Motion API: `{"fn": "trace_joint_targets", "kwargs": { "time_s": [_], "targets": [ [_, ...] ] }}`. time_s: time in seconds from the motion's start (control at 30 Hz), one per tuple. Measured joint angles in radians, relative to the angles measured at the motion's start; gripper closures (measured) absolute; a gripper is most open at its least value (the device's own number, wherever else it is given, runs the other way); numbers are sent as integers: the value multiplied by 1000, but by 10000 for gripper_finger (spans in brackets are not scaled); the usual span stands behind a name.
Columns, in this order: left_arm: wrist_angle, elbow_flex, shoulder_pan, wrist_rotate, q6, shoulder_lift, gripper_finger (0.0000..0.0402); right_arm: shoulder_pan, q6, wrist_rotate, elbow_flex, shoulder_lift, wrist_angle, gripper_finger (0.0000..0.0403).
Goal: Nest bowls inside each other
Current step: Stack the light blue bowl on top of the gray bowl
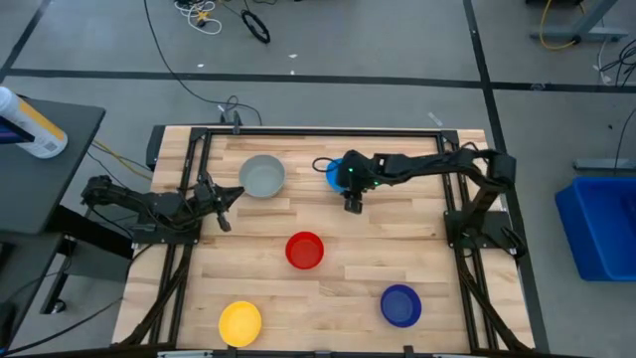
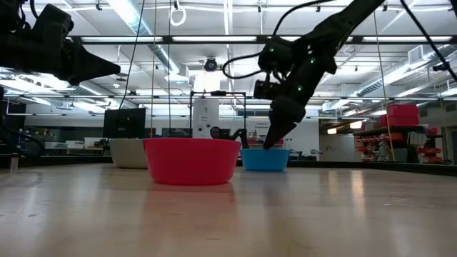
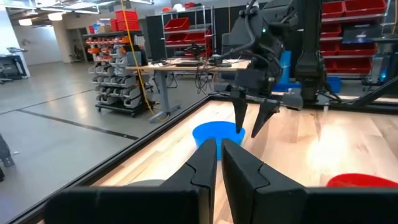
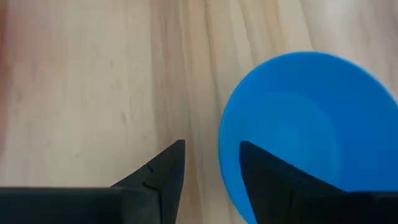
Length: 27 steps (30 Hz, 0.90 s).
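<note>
Five bowls sit upright on their bases on the wooden table. The grey bowl [image 1: 263,176] and the light blue bowl [image 1: 331,175] are at the far side, the red bowl [image 1: 305,250] is in the middle, and the yellow bowl [image 1: 239,323] and the dark blue bowl [image 1: 400,305] are near the front edge. My right gripper [image 4: 211,155] is open and slants down over the light blue bowl [image 4: 305,124], one finger over its inside and one outside its rim. My left gripper [image 3: 219,155] is shut and level at the table's left, near the grey bowl, holding nothing. My right gripper has its open fingers on either side of the light blue bowl's rim [image 4: 222,149], coming from above on a slant. I cannot tell whether they touch the rim. The bowl rests flat on the table.
A black frame [image 1: 328,130] runs along the table's edges. Bare wood lies between the red bowl and the two front bowls. Beyond the table are cables on the floor, a blue bin [image 1: 606,224] at the right and a side stand [image 1: 50,149] at the left.
</note>
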Motion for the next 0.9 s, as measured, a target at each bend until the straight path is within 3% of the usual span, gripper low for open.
{"fn": "trace_joint_targets", "kwargs": {
  "time_s": [0.3,0.53,0.9],
  "targets": [
    [-4,0,0,-44,-17,56,369,-3,5,62,2,58,98,261],
    [-6,-1,0,-54,-19,72,369,3,95,63,2,58,111,389],
    [-7,-2,0,-196,-10,71,369,51,72,65,65,59,313,400]
  ]
}}
